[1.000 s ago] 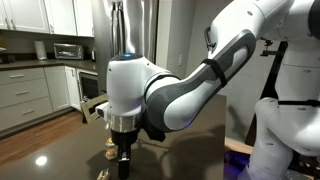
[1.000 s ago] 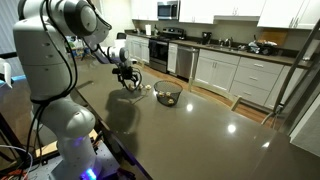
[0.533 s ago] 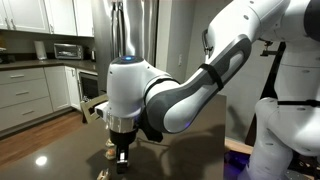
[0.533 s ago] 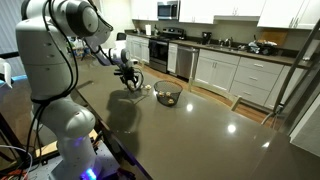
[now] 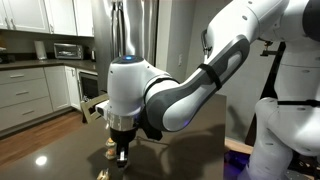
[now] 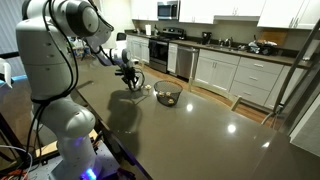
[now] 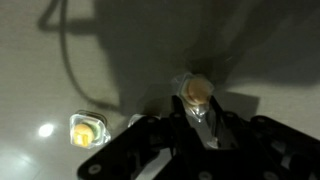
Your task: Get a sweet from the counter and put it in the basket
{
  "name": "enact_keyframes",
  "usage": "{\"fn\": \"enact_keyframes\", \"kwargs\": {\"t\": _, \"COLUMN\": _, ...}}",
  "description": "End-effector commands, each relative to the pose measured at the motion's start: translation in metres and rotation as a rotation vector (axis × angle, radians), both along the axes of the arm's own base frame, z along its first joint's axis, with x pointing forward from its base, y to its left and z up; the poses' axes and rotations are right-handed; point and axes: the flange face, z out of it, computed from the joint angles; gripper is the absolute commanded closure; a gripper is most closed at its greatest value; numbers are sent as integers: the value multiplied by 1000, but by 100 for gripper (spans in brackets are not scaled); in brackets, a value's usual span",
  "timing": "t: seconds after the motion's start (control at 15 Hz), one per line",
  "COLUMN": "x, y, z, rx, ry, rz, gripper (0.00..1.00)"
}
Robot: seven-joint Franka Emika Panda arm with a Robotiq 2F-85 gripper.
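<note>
Three sweets show in the wrist view: the sweet (image 7: 196, 88), just right of centre, is pinched at the tips of the gripper (image 7: 197, 106), whose jaws stand narrow around its pale gold wrapping, and a spare sweet (image 7: 86, 130) lies alone on the counter (image 7: 260, 50) at lower left, well apart from the claw, and a third is mostly hidden behind the gripper. Whether the pinched one is clear of the glossy surface cannot be told. In an exterior view the gripper (image 6: 133, 82) hangs over the far left part of the counter (image 6: 200, 140), pointing down, with the basket (image 6: 167, 96) standing near it to the right, not touching. In an exterior view the gripper (image 5: 121, 155) sits at bottom centre under the white arm (image 5: 170, 100).
</note>
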Motion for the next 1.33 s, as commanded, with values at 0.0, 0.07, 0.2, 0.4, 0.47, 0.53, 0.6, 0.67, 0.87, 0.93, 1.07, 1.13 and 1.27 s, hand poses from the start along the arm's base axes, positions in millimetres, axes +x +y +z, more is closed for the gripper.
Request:
{"fn": "enact_keyframes", "kwargs": {"t": 0.0, "x": 0, "y": -6, "z": 6, "rx": -22, "ry": -6, "rz": -7, "gripper": 92}}
{"fn": "enact_keyframes", "kwargs": {"t": 0.07, "x": 1, "y": -8, "z": 10, "rx": -23, "ry": -9, "rz": -10, "gripper": 95}}
{"fn": "enact_keyframes", "kwargs": {"t": 0.2, "x": 1, "y": -14, "z": 17, "rx": -34, "ry": 2, "rz": -18, "gripper": 94}}
{"fn": "enact_keyframes", "kwargs": {"t": 0.4, "x": -1, "y": -22, "z": 26, "rx": -56, "ry": 11, "rz": -32, "gripper": 93}}
{"fn": "enact_keyframes", "kwargs": {"t": 0.47, "x": -2, "y": -25, "z": 30, "rx": -64, "ry": 16, "rz": -34, "gripper": 93}}
{"fn": "enact_keyframes", "kwargs": {"t": 0.53, "x": -2, "y": -28, "z": 33, "rx": -73, "ry": 24, "rz": -37, "gripper": 93}}
{"fn": "enact_keyframes", "kwargs": {"t": 0.6, "x": -3, "y": -31, "z": 38, "rx": -83, "ry": 30, "rz": -43, "gripper": 93}}
{"fn": "enact_keyframes", "kwargs": {"t": 0.67, "x": -4, "y": -34, "z": 42, "rx": -92, "ry": 33, "rz": -49, "gripper": 93}}
{"fn": "enact_keyframes", "kwargs": {"t": 0.87, "x": -5, "y": -44, "z": 57, "rx": -104, "ry": 28, "rz": -68, "gripper": 94}}
{"fn": "enact_keyframes", "kwargs": {"t": 0.93, "x": -5, "y": -47, "z": 62, "rx": -101, "ry": 28, "rz": -69, "gripper": 93}}
{"fn": "enact_keyframes", "kwargs": {"t": 1.07, "x": -5, "y": -53, "z": 72, "rx": -101, "ry": 20, "rz": -79, "gripper": 93}}
{"fn": "enact_keyframes", "kwargs": {"t": 1.13, "x": -2, "y": -59, "z": 77, "rx": -98, "ry": 16, "rz": -83, "gripper": 94}}
{"fn": "enact_keyframes", "kwargs": {"t": 1.27, "x": 1, "y": -70, "z": 87, "rx": -94, "ry": 6, "rz": -88, "gripper": 94}}
